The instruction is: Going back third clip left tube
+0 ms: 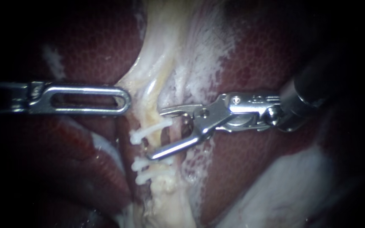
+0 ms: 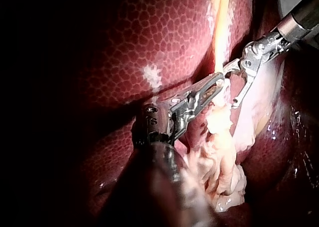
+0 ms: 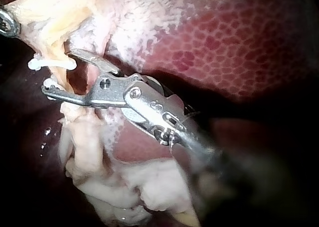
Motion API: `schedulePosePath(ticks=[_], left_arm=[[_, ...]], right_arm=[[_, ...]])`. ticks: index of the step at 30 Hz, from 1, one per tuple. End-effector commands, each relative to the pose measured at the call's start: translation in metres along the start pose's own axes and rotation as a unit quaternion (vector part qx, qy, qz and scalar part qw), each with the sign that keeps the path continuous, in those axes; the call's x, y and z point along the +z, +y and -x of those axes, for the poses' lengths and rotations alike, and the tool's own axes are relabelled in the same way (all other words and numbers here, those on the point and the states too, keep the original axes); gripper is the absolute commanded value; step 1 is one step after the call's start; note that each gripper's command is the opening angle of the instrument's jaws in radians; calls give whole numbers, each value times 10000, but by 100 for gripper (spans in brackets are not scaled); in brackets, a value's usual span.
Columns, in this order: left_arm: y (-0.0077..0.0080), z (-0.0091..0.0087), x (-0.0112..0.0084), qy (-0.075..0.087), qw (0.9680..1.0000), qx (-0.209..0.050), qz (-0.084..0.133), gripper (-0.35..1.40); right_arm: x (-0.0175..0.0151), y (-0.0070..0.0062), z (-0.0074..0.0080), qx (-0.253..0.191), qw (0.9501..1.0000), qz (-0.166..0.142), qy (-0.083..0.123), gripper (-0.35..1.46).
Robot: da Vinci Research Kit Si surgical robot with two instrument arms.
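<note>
In the middle of the endoscope view, a pale tube [image 1: 153,90] ran down between dark red parts of the liver [image 1: 254,55]. Three small white clips sat across the tube. The top clip [image 1: 151,130] was a little apart from the other two clips [image 1: 148,164], which lay close together lower down.

The right instrument [image 1: 155,134] came in from the right. Its pincer was wide apart and held nothing. One half pointed at the tube just above the top clip. The other half reached down to the tube between the top clip and the lower pair. So the top clip lay in the gap.

The left instrument [image 1: 125,99] came in flat from the left. Its pincer was pressed together on pale tissue [image 1: 142,80] at the tube's edge, above the clips.

The liver was wet and shiny, with a pattern of tiny dots. All around it was dark. Small marks showed on the right instrument's metal head, too small to read.
</note>
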Motion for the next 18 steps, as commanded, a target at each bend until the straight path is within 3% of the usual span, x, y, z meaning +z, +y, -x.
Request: schedulePosePath(ticks=[1,14,18], left_arm=[[0,0,0,2,10000,-1,-3,-35],[3,0,1,5,10000,1,-7,-35],[4,0,0,7,10000,1,-9,-35]], right_arm=[[-5,-2,-1,-51,10000,5,-7,60],[-93,-45,-8,-459,9985,284,-117,60],[-122,-53,-18,-488,9982,332,-135,60]])
